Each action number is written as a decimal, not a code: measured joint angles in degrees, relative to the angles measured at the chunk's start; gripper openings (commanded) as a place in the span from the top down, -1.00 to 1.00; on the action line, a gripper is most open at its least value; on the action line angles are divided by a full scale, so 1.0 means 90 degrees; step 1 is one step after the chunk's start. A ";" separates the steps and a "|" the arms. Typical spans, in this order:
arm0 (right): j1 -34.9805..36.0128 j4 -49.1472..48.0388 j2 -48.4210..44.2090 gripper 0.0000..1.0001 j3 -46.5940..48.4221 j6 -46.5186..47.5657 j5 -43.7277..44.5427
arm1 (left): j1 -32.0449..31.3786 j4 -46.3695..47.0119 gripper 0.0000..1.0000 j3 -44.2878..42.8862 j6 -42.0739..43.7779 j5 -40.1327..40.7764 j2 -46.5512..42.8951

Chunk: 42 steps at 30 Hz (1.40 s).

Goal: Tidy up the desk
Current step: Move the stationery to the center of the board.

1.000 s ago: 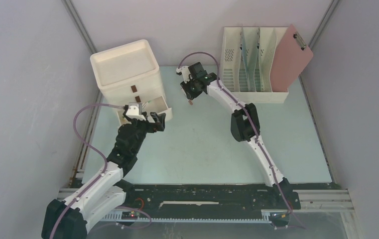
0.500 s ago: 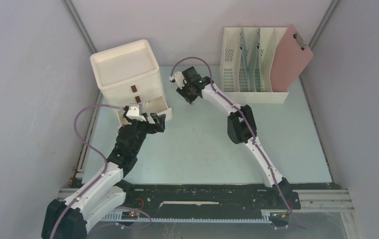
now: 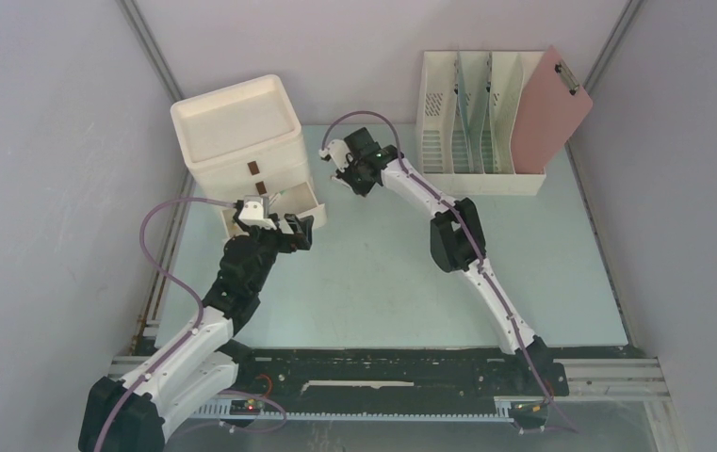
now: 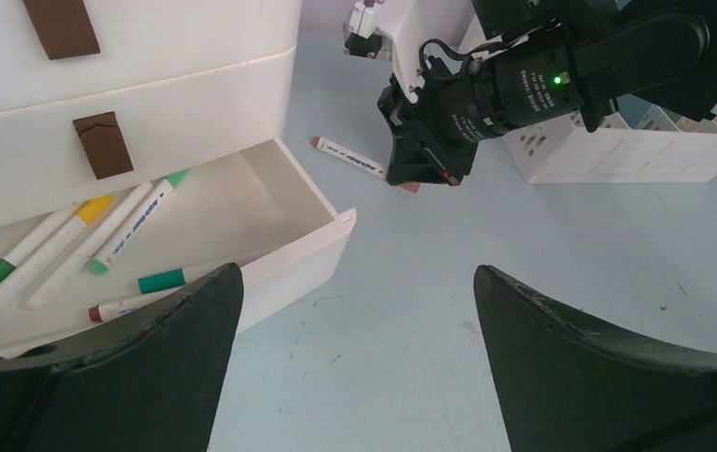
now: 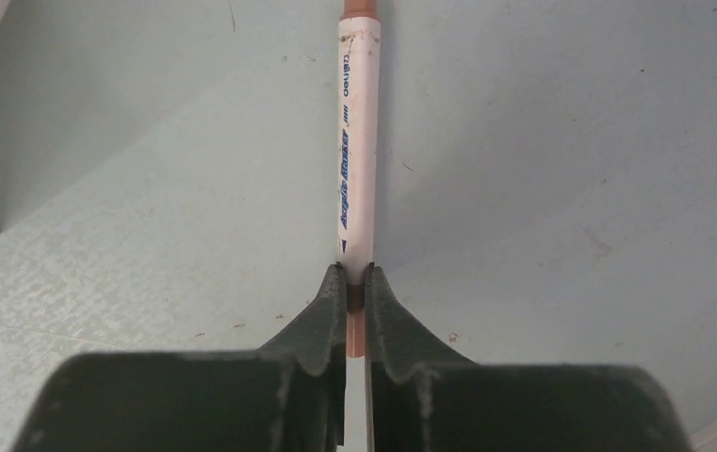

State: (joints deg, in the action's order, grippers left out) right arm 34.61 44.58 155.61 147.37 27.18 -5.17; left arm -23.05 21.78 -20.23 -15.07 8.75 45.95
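The pale mint-green desk [image 3: 382, 273] holds a white marker with brown ends [image 5: 358, 141], pointing away from my right wrist. My right gripper [image 5: 355, 278] is shut just above the marker's near brown end, low over the desk to the right of the cream drawer unit [image 3: 241, 141]. The left wrist view shows the same marker [image 4: 350, 156] lying beside the right gripper [image 4: 420, 169]. My left gripper [image 4: 356, 273] is open and empty, just in front of the open bottom drawer [image 4: 269, 188]. Several markers lie in that drawer.
A cream slotted file rack [image 3: 472, 113] stands at the back right, with a pink clipboard [image 3: 550, 108] leaning on its right side. A black slotted rail [image 3: 382, 363] runs along the desk's front edge. Grey walls close in both sides.
My right gripper has shifted a little left towards the drawer unit, and its jaws have closed just above the marker. The left arm has not moved.
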 measured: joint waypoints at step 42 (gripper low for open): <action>-0.1673 -0.1190 -0.4658 0.95 -0.6805 -0.2331 -0.5255 | -0.0386 0.5309 -1.00 0.0092 -0.5496 -0.2317 0.4918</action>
State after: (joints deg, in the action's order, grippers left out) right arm 19.55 33.87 113.69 86.13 6.20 -52.47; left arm -26.52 69.56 -19.40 -64.53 -12.10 90.21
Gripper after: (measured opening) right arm 0.006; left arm 0.996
